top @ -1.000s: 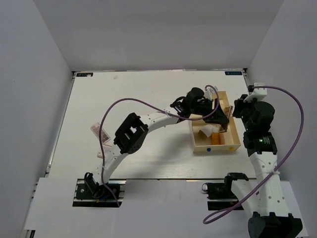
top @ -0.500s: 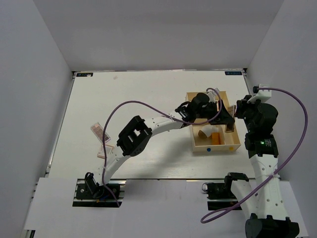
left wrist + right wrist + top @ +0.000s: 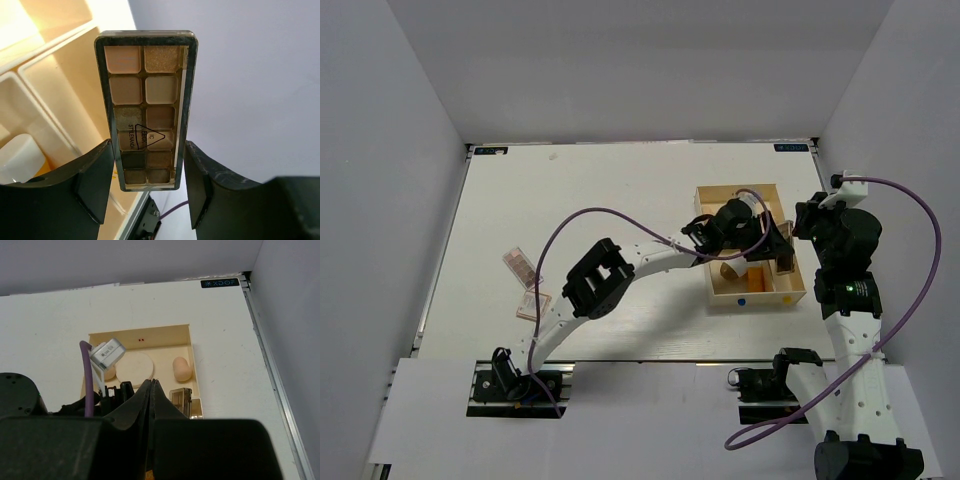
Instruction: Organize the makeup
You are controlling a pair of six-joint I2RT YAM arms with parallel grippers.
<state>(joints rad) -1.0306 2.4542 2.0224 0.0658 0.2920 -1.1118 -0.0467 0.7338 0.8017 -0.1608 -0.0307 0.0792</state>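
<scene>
My left gripper [image 3: 772,244] [image 3: 149,145] is shut on the brown eyeshadow palette [image 3: 145,100]. It holds the palette upright by its long edges at the right side of the pale wooden box [image 3: 756,299]. The palette also shows in the top view [image 3: 784,250] and the right wrist view [image 3: 181,399]. Inside the box lie a round cream puff [image 3: 136,369], a peach egg sponge [image 3: 182,369], a second peach sponge [image 3: 109,374] half hidden, a white teardrop sponge [image 3: 730,270] [image 3: 20,155] and an orange tube [image 3: 757,277]. My right gripper [image 3: 812,222] [image 3: 152,382] is shut and empty, just right of the box.
Two pinkish compacts [image 3: 517,265] [image 3: 533,303] lie on the table at the left, beside my left arm's purple cable. The right wall [image 3: 900,150] stands close behind my right arm. The table's back edge [image 3: 150,284] lies beyond the box.
My left gripper has lowered the palette slightly at the box's right side. My right gripper has stayed almost still.
</scene>
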